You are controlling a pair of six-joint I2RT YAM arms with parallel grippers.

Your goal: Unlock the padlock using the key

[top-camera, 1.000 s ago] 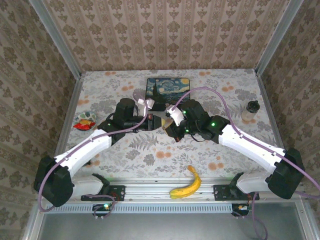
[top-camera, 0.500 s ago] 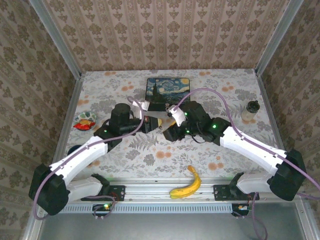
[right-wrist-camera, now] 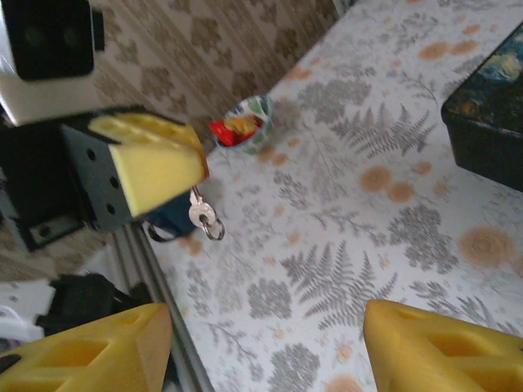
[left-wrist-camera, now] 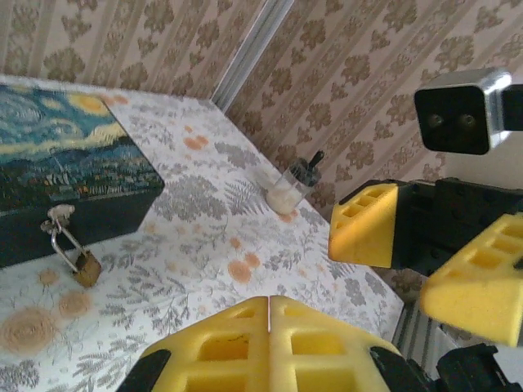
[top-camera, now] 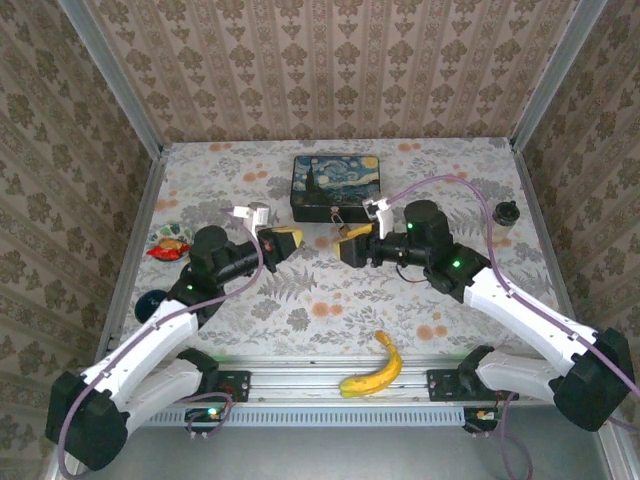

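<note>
The small brass padlock hangs by its silvery shackle from the hasp on the front of the starry-night tin, and it also shows from above. My left gripper hovers left of the tin's front, shut on the silver key, whose head and ring dangle below its yellow pads. In its own view the pads meet with no gap. My right gripper faces it from the right, open and holding nothing. The two grippers stand a short way apart in front of the padlock.
A banana lies near the front edge. A bowl with a red snack packet sits at the left, with a dark round object below it. A small bottle stands at the right edge.
The right gripper has opened and risen a little. The left arm has pulled back to the left with the key in its pads. The grippers, close together before, now stand apart.
</note>
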